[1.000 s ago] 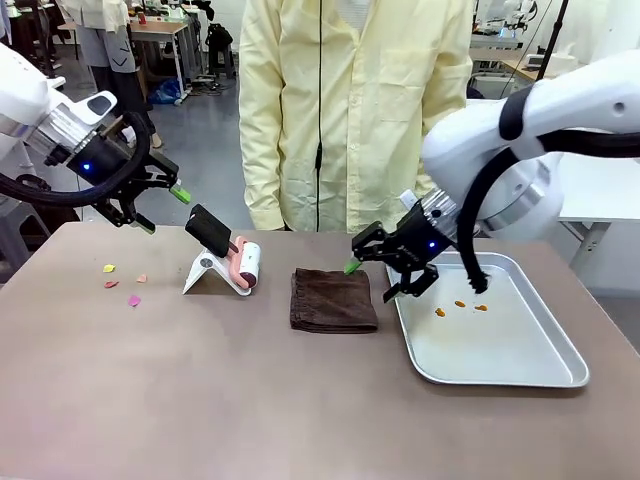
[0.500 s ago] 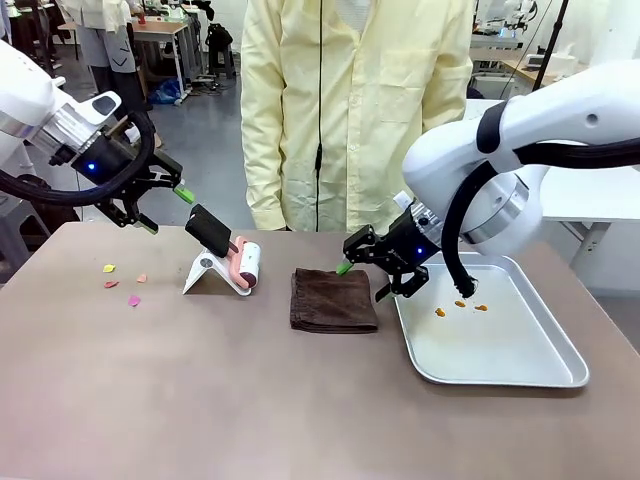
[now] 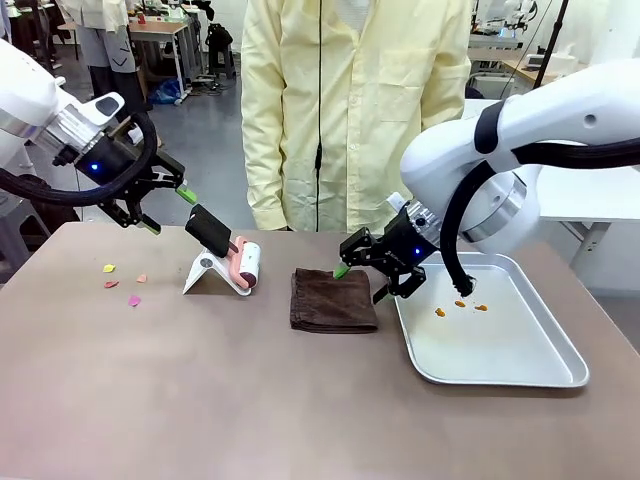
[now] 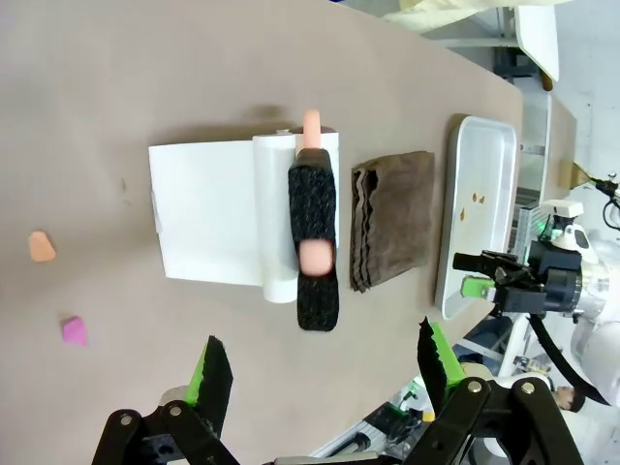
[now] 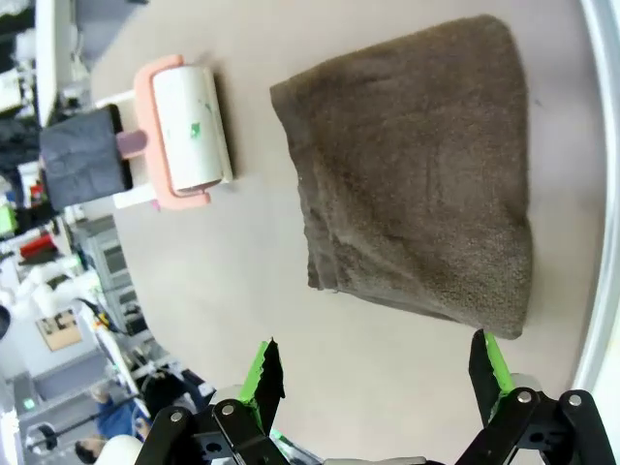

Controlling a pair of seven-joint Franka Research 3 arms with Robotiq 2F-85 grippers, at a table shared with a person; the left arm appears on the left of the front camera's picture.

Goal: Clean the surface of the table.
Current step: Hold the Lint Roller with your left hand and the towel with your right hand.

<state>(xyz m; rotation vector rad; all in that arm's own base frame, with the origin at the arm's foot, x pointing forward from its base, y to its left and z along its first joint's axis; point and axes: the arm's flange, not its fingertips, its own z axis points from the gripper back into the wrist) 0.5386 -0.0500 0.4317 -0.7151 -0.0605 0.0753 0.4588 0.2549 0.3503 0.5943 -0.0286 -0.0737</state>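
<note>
The right jaws are released, wide apart and empty, low over the far right corner of the folded brown cloth [image 3: 333,300]; the left jaws are likewise released and empty, raised above and to the left of the black handle of the lint roller [image 3: 243,265]. The surface [image 3: 300,410], taupe-brown, spreads beneath both sets of jaws and well beyond them.

The step in hand looks to be the right jaws picking up the cloth. To do it well, they should come straight down so that the green pads [image 5: 263,380] straddle the folded edge nearest them; they should pinch through all the layers rather than the top one alone, and close only once both pads reach the surface; a grip near the middle of an edge would probably keep the cloth from unfolding as it lifts.

Just beside the right jaws, on their outer side, the rim of the silver tray [image 3: 520,375] lies close to the cloth, so one finger could strike it; orange crumbs [image 3: 460,303] lie in that tray. Below the left jaws the roller leans on its white stand [image 3: 205,272]; lower and to their outer side, coloured scraps [image 3: 122,284] dot the surface, probably what needs clearing. A person [image 3: 350,110] in a yellow coat stands across from both jaws.
</note>
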